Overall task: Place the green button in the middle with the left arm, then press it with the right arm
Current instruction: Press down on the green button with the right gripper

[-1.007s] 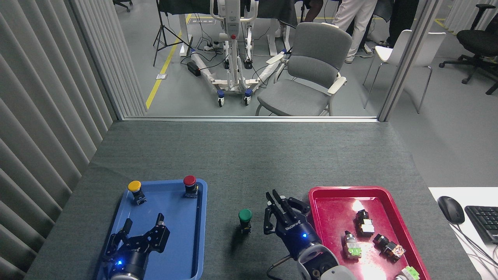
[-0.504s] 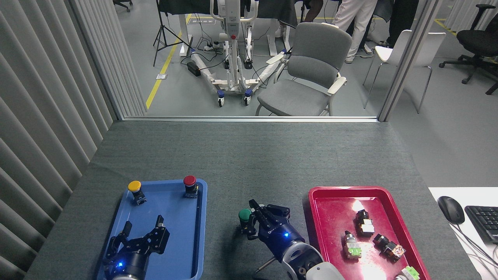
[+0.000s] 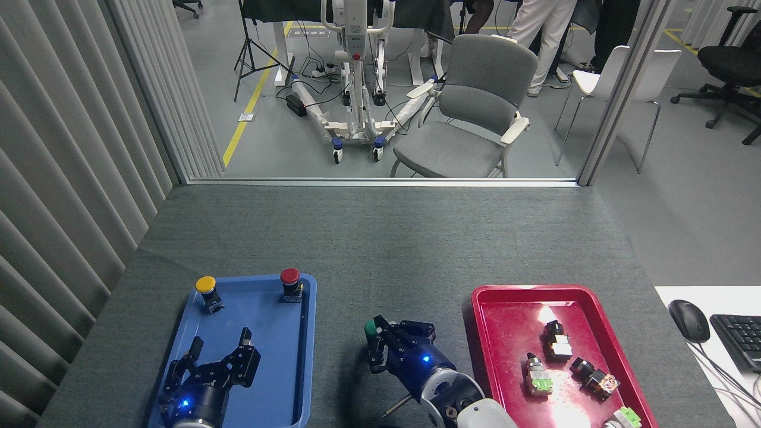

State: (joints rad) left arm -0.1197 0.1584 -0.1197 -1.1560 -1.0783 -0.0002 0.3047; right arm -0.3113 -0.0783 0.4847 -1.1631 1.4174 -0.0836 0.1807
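Note:
The green button (image 3: 370, 327) stands on the bare dark grey cover in the middle (image 3: 357, 261), between the two trays. Only the left edge of its green cap shows. My right gripper (image 3: 381, 331) reaches in from the lower right with its fingers drawn together, and their tips lie on top of the cap, hiding most of it. My left gripper (image 3: 220, 345) hovers open over the blue tray (image 3: 303, 356), with nothing between its fingers.
A yellow button (image 3: 206, 285) and a red button (image 3: 290, 277) stand at the blue tray's far end. The red tray (image 3: 493, 321) on the right holds several small switch parts. A mouse (image 3: 688, 320) and a keyboard (image 3: 740, 339) lie at the far right.
My right gripper has swung left from beside the red tray onto the green button, now covering most of its cap. The left gripper has stayed put.

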